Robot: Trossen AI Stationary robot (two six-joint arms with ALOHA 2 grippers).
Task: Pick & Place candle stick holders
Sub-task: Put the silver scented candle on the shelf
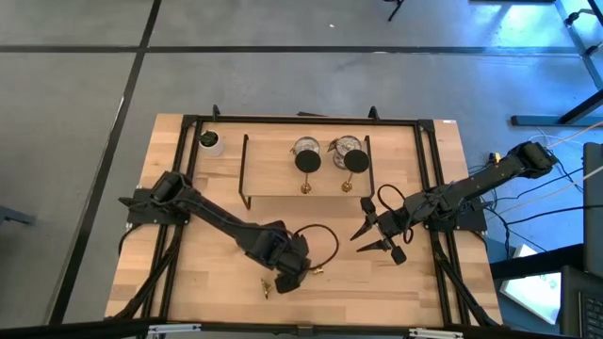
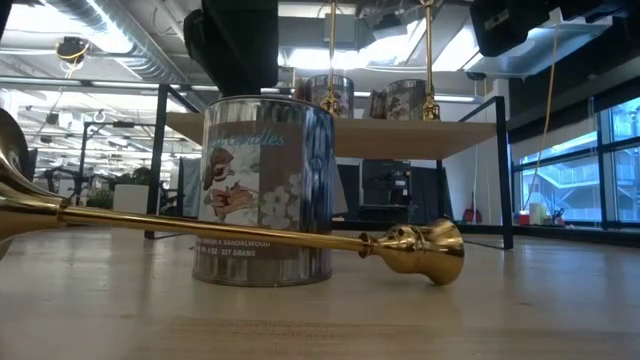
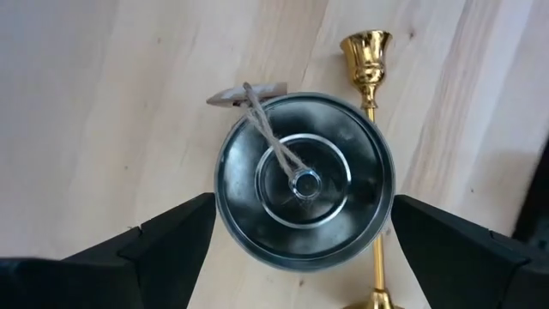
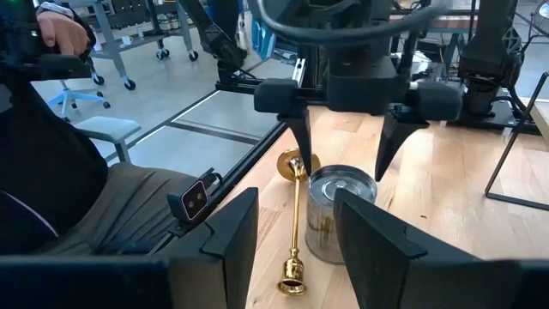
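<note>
1. Left gripper (image 4: pixel 341 129) hangs wide open over the silvery cup (image 3: pixel 300 182), near table edge, gripping nothing.
2. Descending fingers risk nudging the gold stick (image 2: pixel 250 228) lying against it.
3. Right gripper (image 1: pixel 379 231), open, waits right.

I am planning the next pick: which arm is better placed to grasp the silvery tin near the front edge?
Left. The left gripper hangs open directly above the silvery tin, fingers on both sides. The right gripper is open too, but farther away.

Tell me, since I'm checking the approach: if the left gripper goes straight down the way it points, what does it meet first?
Probably the silvery tin, standing centred between the left gripper's open fingers. The fallen gold candlestick lies beside the tin, apparently outside that line.
</note>
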